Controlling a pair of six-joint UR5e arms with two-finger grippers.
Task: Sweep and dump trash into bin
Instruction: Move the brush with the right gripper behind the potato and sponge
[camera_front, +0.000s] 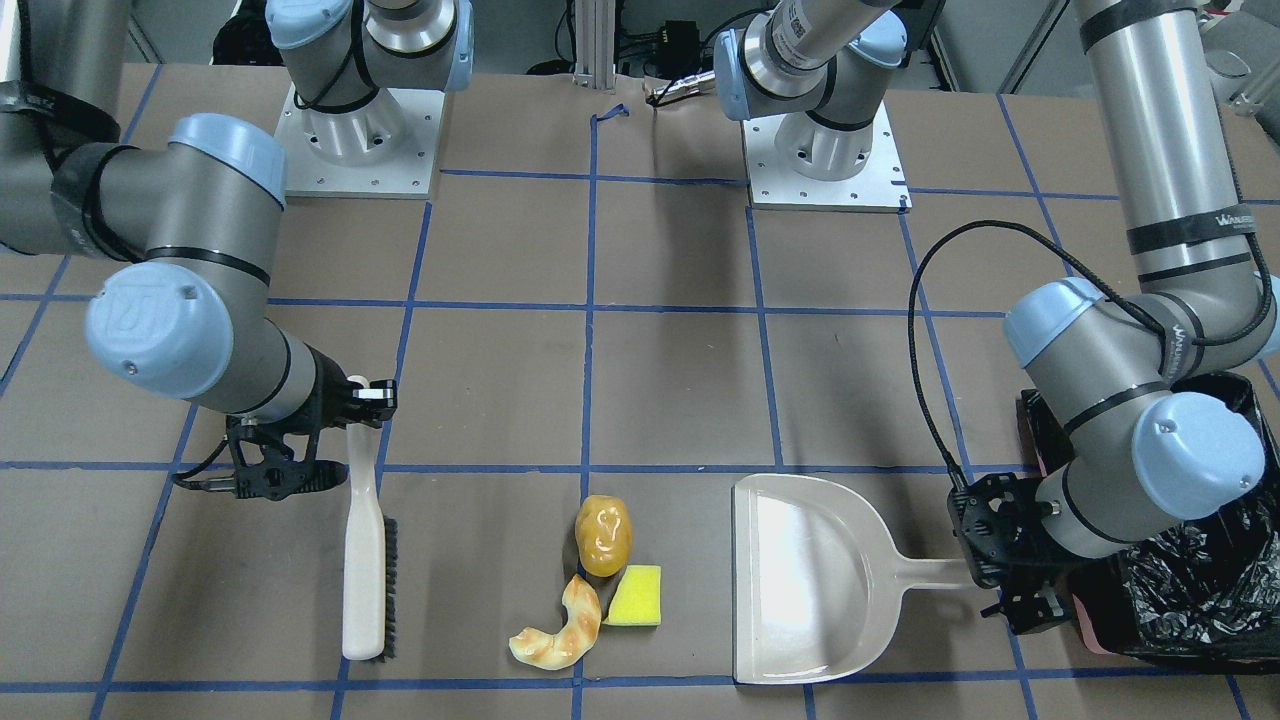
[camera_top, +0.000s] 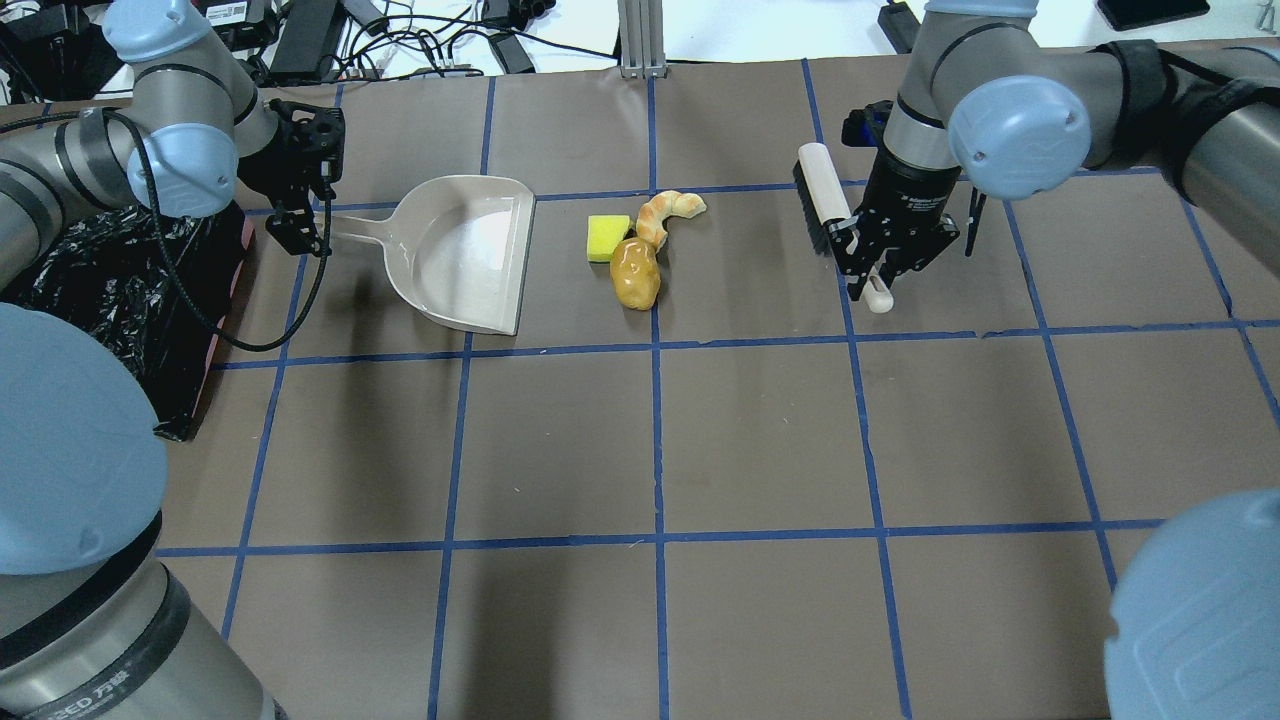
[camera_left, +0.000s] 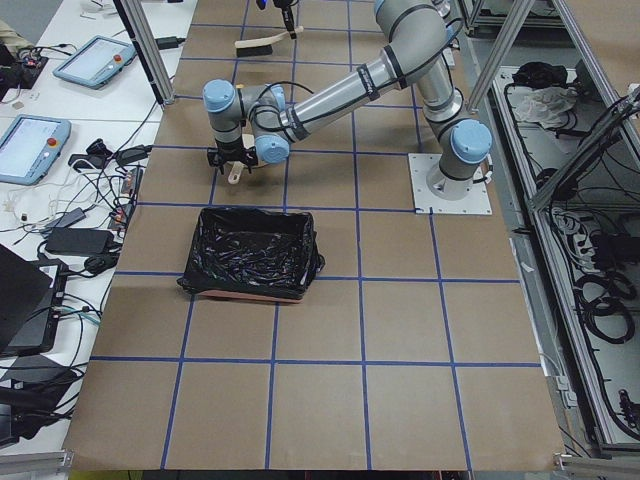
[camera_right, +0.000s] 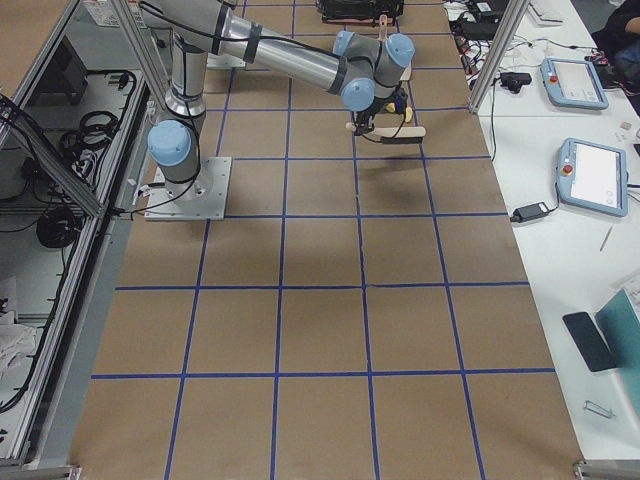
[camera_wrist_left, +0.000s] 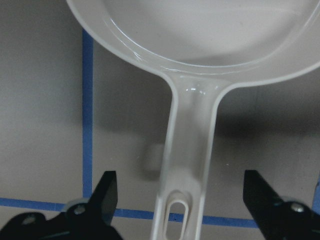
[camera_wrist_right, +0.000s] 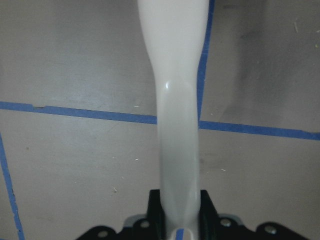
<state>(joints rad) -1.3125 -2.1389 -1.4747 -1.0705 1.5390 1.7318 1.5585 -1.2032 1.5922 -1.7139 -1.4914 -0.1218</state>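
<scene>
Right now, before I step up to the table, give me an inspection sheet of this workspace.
Surface: brown table with a blue tape grid; no spills seen.
Job's things: potato-like lump, croissant piece and yellow sponge clustered between the brush and the mouth of the dustpan; black-lined bin at the robot's left end of the table.
Clutter: nothing seen.
Grippers: left tool open, fingers either side of the dustpan handle; right tool shut on the brush handle.
Cables: black cable loops off the left wrist above the table.
Surroundings: tablets and loose leads on the white bench beside the table.
</scene>
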